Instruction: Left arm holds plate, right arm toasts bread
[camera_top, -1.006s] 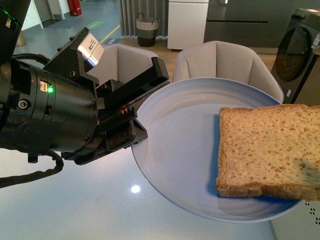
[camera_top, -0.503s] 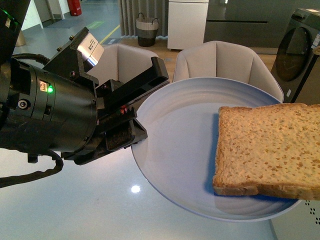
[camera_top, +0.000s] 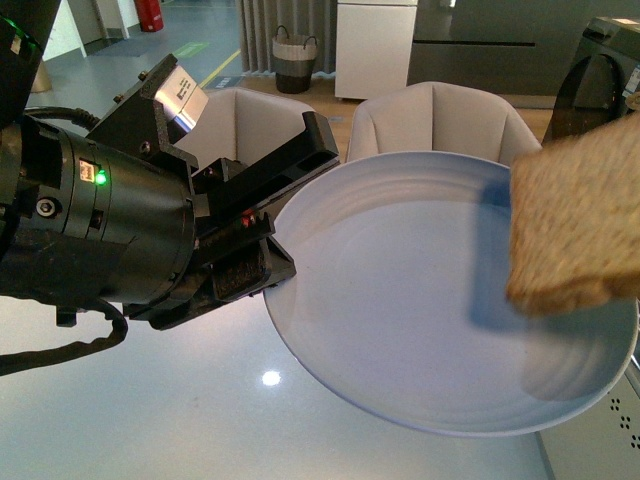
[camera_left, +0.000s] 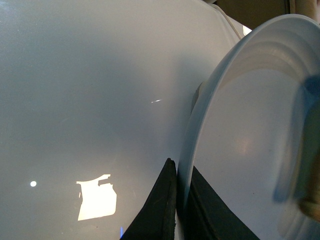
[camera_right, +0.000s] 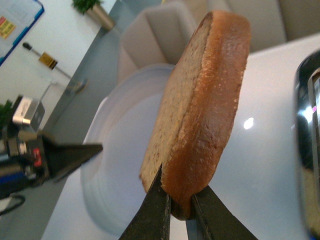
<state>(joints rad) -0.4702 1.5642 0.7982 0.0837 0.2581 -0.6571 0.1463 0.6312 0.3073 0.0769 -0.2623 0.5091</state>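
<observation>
The pale blue-grey plate (camera_top: 400, 300) is held level above the white table, tilted a little toward me. My left arm (camera_top: 100, 220), bulky and black with a green light, has its gripper (camera_top: 262, 262) shut on the plate's left rim; in the left wrist view the black jaws (camera_left: 177, 200) pinch the rim (camera_left: 200, 115). The bread (camera_top: 575, 225) is lifted off the plate at its right edge and blurred. In the right wrist view my right gripper (camera_right: 180, 200) is shut on the bread's (camera_right: 200, 100) crust edge, slice upright, above the plate (camera_right: 120, 150).
A glossy white table (camera_top: 150, 400) lies under the plate. Two beige chairs (camera_top: 450, 120) stand behind it. A dark appliance edge (camera_right: 307, 150) shows at the side of the right wrist view. A grey machine (camera_top: 600, 100) stands at the far right.
The bread has risen off the plate and moved up and to the right, tilting more upright. The plate and my left arm have stayed still.
</observation>
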